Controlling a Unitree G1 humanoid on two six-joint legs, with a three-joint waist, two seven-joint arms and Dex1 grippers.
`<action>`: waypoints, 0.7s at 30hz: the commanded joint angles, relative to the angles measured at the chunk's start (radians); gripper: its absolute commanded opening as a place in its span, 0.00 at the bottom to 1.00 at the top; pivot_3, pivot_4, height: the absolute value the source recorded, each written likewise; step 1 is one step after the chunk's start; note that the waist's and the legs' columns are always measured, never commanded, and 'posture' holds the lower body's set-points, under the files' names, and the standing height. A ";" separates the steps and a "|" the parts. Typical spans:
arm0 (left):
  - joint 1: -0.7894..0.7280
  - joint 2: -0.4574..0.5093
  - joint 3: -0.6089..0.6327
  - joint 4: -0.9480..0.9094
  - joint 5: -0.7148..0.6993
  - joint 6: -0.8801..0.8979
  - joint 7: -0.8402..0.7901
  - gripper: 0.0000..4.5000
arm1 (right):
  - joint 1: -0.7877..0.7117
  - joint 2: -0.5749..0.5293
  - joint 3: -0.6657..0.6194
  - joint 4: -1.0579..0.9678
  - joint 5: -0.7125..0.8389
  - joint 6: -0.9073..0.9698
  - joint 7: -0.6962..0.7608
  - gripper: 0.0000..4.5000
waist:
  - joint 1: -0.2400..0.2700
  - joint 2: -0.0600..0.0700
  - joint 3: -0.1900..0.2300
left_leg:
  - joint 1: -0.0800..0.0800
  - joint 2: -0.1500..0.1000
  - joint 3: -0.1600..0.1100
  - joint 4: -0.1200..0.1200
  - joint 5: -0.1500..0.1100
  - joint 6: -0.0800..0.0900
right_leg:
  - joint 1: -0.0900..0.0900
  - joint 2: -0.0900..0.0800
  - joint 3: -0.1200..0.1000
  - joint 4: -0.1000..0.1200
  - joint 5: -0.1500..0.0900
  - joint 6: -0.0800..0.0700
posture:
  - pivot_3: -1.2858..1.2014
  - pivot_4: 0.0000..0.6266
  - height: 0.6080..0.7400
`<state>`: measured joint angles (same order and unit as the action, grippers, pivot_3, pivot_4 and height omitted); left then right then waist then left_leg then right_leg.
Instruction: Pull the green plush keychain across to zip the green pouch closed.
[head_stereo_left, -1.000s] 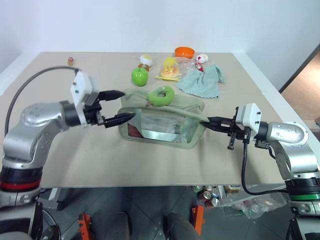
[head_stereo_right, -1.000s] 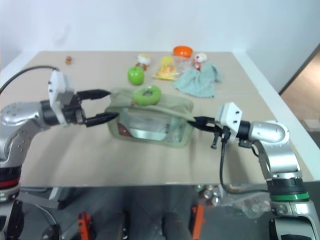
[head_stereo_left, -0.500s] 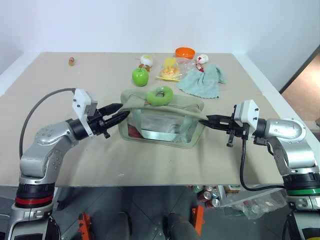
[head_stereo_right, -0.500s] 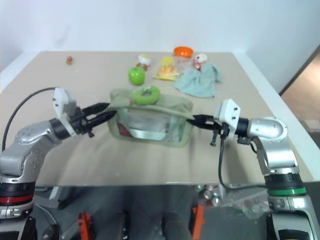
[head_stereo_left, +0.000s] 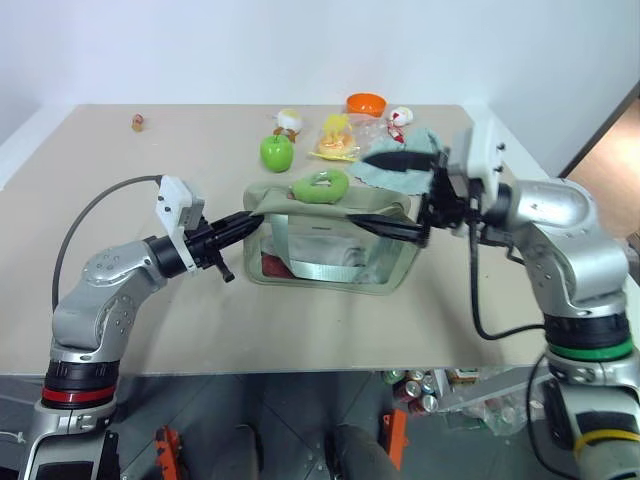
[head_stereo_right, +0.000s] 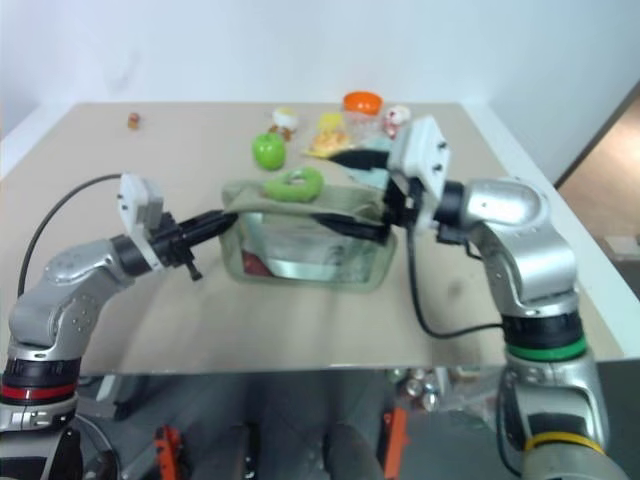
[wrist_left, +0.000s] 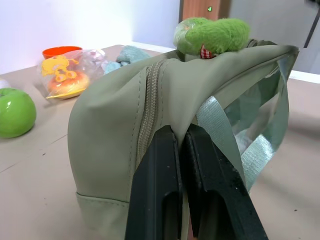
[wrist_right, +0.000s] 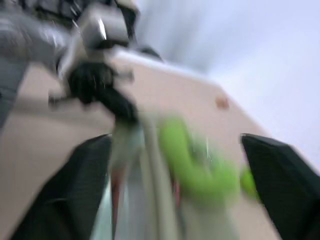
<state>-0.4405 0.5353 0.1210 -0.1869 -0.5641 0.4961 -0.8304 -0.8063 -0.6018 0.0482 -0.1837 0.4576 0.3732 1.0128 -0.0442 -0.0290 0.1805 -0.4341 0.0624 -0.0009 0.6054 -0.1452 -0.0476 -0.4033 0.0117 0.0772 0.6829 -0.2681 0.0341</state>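
The green pouch (head_stereo_left: 330, 250) stands mid-table, its clear window side facing me. On its top lies the green plush keychain (head_stereo_left: 320, 187), a fuzzy lime ring. My left gripper (head_stereo_left: 246, 222) is shut on the fabric at the pouch's left end; in the left wrist view its fingers (wrist_left: 155, 185) pinch the pouch (wrist_left: 115, 110) beside the zipper, with the plush keychain (wrist_left: 212, 35) beyond them. My right gripper (head_stereo_left: 360, 190) is open wide and points left over the pouch's right half, just right of the keychain and holding nothing. In the blurred right wrist view the keychain (wrist_right: 195, 165) lies between its spread fingers.
Behind the pouch lie a shiny green apple (head_stereo_left: 278, 152), a bag of yellow toys (head_stereo_left: 337, 138), an orange bowl (head_stereo_left: 368, 102), small toy figures (head_stereo_left: 290, 120) and a pale teal cloth (head_stereo_left: 400, 172), partly behind my right gripper. The table's front edge (head_stereo_left: 300, 372) is near.
My left gripper has closed on the pouch's left end. My right gripper has left the pouch's right end, risen, swung left over the pouch and opened wide.
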 joint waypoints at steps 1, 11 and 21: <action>-0.003 0.008 0.002 -0.051 -0.019 0.009 0.003 0.00 | -0.078 0.083 0.065 0.080 -0.047 -0.021 -0.028 0.99 | -0.001 0.000 0.000 | -0.001 0.000 0.000 0.000 0.000 0.000 | 0.000 0.000 0.000 0.000 0.000 0.000 | 0.52 0.24 1.00; 0.038 -0.001 -0.005 -0.129 -0.028 0.034 0.037 0.00 | -0.128 0.137 0.089 0.319 -0.105 -0.071 0.042 0.66 | 0.006 0.000 0.000 | -0.004 -0.001 0.000 0.000 0.000 0.000 | -0.003 -0.001 -0.001 -0.001 0.001 -0.001 | 0.52 0.24 1.00; 0.048 0.013 0.002 -0.142 -0.033 0.042 0.049 0.00 | -0.074 0.072 0.069 0.309 -0.108 -0.068 0.095 0.00 | 0.006 0.000 0.000 | -0.003 0.000 -0.001 0.000 0.000 0.000 | -0.002 -0.001 -0.001 -0.001 0.000 -0.001 | 0.52 0.24 1.00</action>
<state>-0.3867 0.5344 0.1164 -0.2967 -0.5888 0.5387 -0.7819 -0.8901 -0.5096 0.1497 0.1443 0.3484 0.3064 1.1014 -0.0384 -0.0290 0.1805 -0.4375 0.0620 -0.0017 0.6053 -0.1453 -0.0476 -0.4054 0.0109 0.0760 0.6823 -0.2681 0.0333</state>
